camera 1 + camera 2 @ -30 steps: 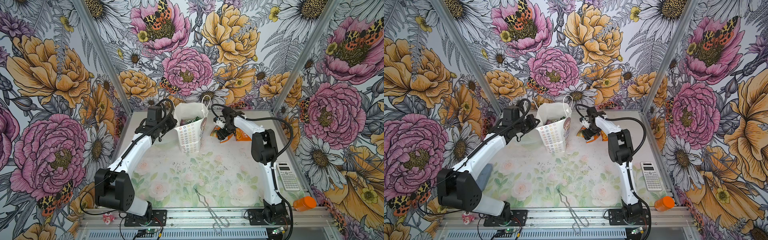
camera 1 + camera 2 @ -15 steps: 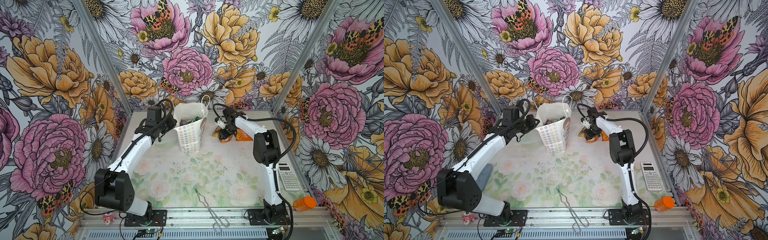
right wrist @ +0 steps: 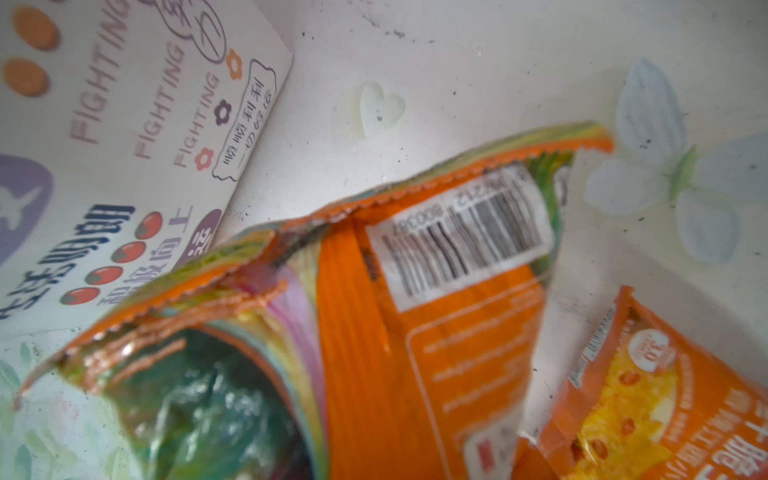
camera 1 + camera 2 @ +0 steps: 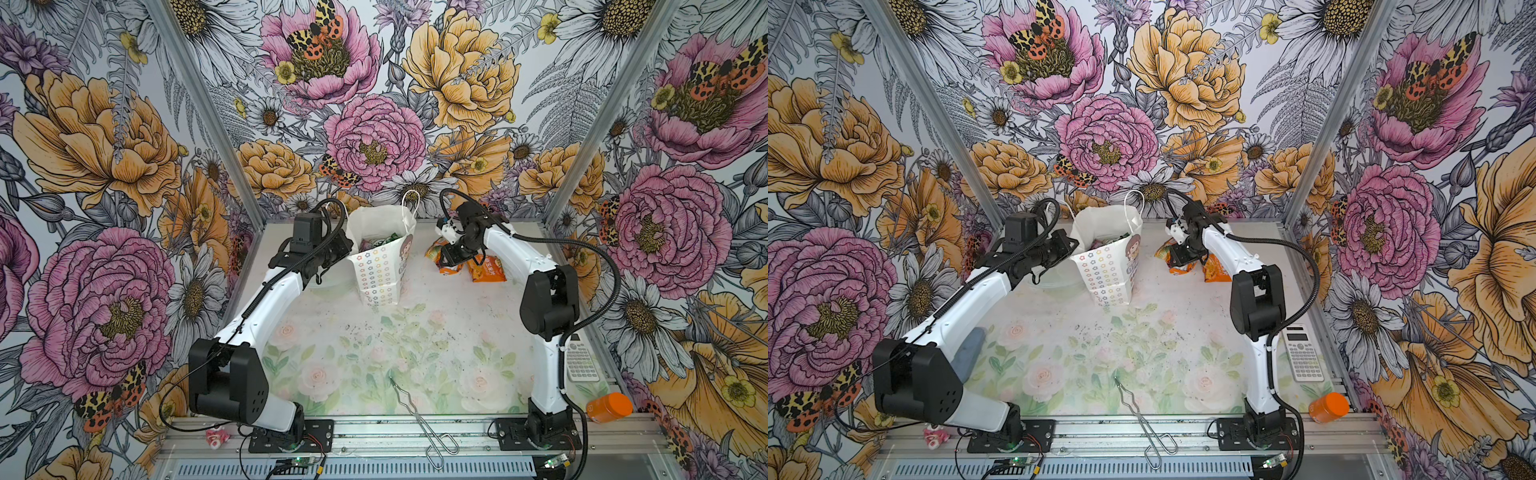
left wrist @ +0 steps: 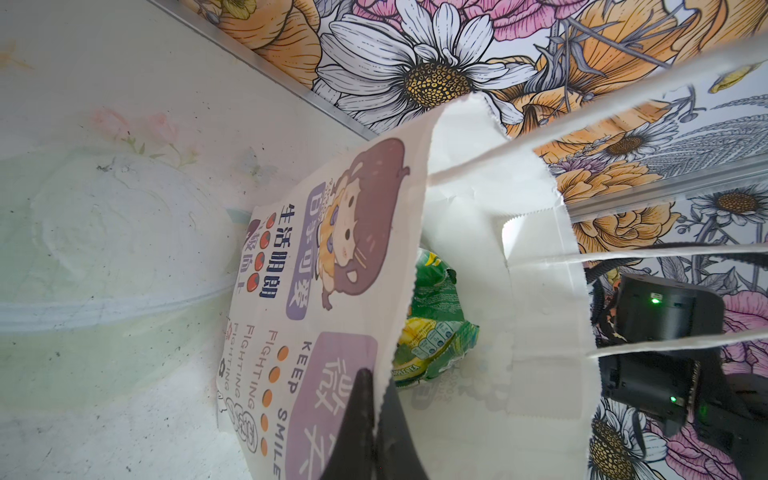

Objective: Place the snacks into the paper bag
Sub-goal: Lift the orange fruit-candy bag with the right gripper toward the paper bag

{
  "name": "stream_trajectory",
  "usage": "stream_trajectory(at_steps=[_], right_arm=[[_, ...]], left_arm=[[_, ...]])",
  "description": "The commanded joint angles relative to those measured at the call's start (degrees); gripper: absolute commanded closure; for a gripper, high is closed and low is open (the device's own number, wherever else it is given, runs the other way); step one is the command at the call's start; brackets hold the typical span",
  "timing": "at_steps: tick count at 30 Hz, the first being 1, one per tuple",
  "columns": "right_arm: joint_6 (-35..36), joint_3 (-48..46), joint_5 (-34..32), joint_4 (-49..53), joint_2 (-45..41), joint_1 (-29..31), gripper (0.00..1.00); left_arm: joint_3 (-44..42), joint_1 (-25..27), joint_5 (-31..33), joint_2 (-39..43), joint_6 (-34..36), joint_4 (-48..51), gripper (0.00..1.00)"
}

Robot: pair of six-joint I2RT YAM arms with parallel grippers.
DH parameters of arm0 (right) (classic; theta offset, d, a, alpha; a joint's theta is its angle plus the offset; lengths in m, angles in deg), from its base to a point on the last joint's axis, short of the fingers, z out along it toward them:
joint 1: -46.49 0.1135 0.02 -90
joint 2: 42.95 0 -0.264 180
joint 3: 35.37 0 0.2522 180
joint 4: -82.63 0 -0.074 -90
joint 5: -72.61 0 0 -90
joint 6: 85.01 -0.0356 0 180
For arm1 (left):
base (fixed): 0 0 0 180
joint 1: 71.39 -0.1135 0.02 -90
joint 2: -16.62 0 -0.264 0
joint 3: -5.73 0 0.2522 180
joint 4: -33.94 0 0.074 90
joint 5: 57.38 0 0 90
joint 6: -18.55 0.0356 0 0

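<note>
paper bag (image 4: 380,270) mouth open upward, cord handles (image 5: 665,254) arching over it

**Words on the bag and packets**

The bag (image 5: 332,291) reads "KEEP SMILE", a repeated "FIGHTING" and "生活明朗". Beside the bag, an orange packet (image 3: 374,353) carries a barcode with blurred digits. A second packet (image 3: 623,395), farther from the bag, shows "30".

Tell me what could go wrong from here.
1. The right claw sits over an orange packet close beside a second orange packet; it may drag both or slip off a crinkly edge.
2. The left claw pinches only the paper bag at its thin rim; a knock there could tip or tear it.
</note>
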Motion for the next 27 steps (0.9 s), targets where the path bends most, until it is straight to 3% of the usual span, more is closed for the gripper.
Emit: stream_trajectory(at_steps=[1,7,18,27], right_arm=[[-3.33,3.08,4.49,-0.78,-4.44,-0.73,0.59],[-6.96,7.62,7.52,-0.78,-7.19,-0.88,0.60],[-13.79,17.60,6.99,-1.59,-11.64,-0.47,0.61],[-14.42,24.49,4.32,-5.77,-14.11,5.81,0.61]], left_arm=[[-0.82,-0.56,0.38,2.67,-0.28,-1.14,1.00],[-1.19,-0.72,0.50,3.02,-0.31,-1.19,1.00],[-1.29,-0.73,0.56,3.41,-0.45,-1.16,1.00],[-1.37,-0.72,0.70,3.37,-0.54,-1.30,1.00]])
